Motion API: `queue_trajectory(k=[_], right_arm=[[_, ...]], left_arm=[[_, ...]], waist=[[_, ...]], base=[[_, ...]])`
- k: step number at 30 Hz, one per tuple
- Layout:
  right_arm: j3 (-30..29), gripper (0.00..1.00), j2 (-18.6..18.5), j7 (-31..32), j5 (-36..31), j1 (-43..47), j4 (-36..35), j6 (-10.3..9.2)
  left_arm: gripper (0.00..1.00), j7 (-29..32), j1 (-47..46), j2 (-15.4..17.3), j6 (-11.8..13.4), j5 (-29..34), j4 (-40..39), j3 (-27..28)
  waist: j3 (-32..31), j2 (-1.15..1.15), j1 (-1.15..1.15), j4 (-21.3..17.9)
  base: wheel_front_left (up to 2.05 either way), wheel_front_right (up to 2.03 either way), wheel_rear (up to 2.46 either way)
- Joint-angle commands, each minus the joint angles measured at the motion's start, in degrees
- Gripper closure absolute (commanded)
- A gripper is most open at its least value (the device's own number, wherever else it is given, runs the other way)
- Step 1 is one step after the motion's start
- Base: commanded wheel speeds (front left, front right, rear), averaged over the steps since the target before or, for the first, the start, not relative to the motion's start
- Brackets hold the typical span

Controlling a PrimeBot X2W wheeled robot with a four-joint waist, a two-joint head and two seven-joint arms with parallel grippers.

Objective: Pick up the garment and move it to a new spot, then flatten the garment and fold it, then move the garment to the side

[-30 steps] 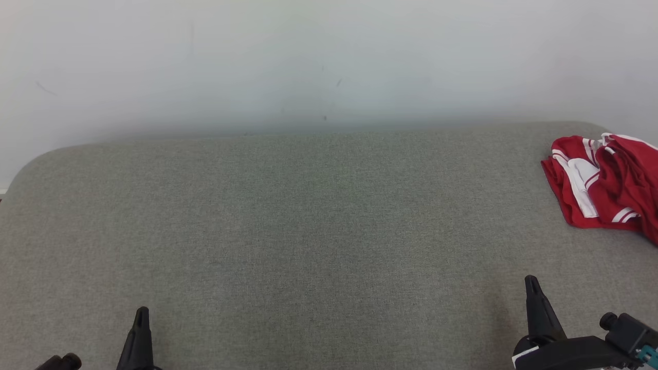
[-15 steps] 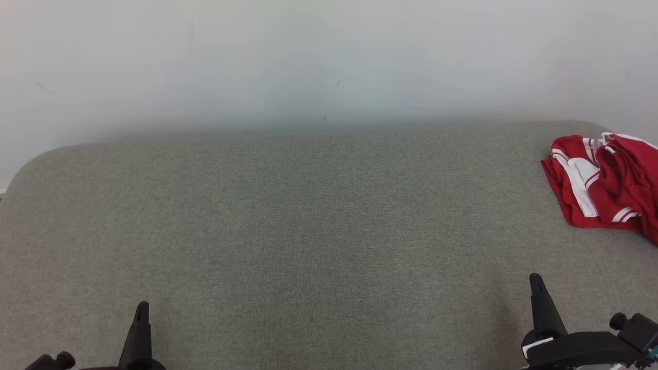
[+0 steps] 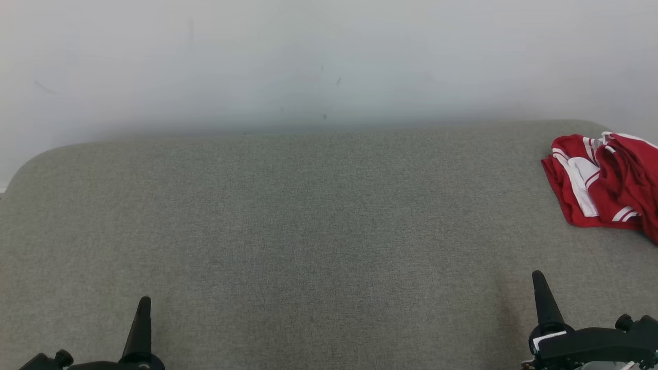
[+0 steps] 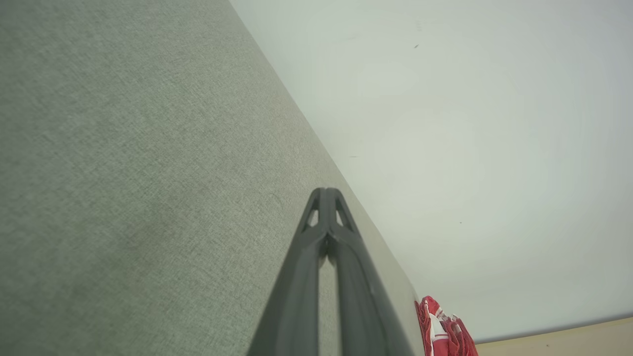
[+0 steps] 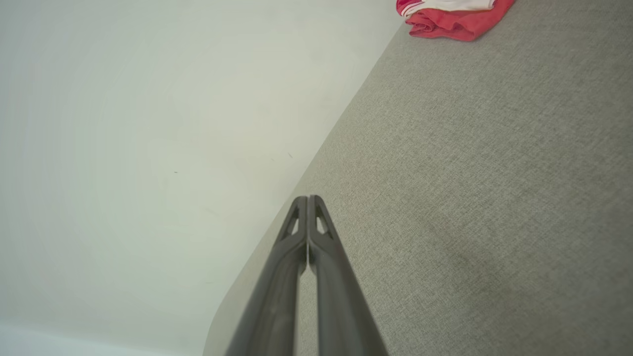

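Observation:
A crumpled red garment (image 3: 604, 182) with white stripes lies at the far right of the grey fabric surface (image 3: 308, 231), partly cut off by the head view's edge. It shows small in the left wrist view as the garment (image 4: 442, 330) and at the top of the right wrist view as the garment (image 5: 452, 15). My left gripper (image 3: 143, 306) sits at the lower left, shut and empty. My right gripper (image 3: 538, 280) sits at the lower right, shut and empty, well short of the garment. Both wrist views show the fingers (image 4: 326, 198) pressed together.
A pale wall (image 3: 329, 61) rises right behind the grey surface. The surface's back left corner (image 3: 31, 164) is rounded. A strip of beige floor (image 4: 568, 338) shows beyond the surface's end in the left wrist view.
Both grippers have crept slightly: the left tip up a little, the right tip up and a bit to the right. The garment has not moved.

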Motion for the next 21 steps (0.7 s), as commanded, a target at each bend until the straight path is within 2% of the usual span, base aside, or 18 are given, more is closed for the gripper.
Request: queue_trajectory(k=[1,21], right_arm=[[-0.3,1.0,0.1,0.2,1.2,-1.1,-0.7,-0.06],[-1.6,1.0,0.5,3.2,12.4,-1.7,-0.6,-0.08]], left_arm=[[1.0,0.2,-1.4,0.1,0.0,-1.5,-0.6,0.2],[1.0,3.2,-2.4,0.0,0.0,-12.6,-0.6,0.4]], waist=[[0.0,0.0,0.0,0.0],[0.2,0.0,0.0,0.0]], base=[[0.0,0.0,0.0],[0.0,0.0,0.0]])
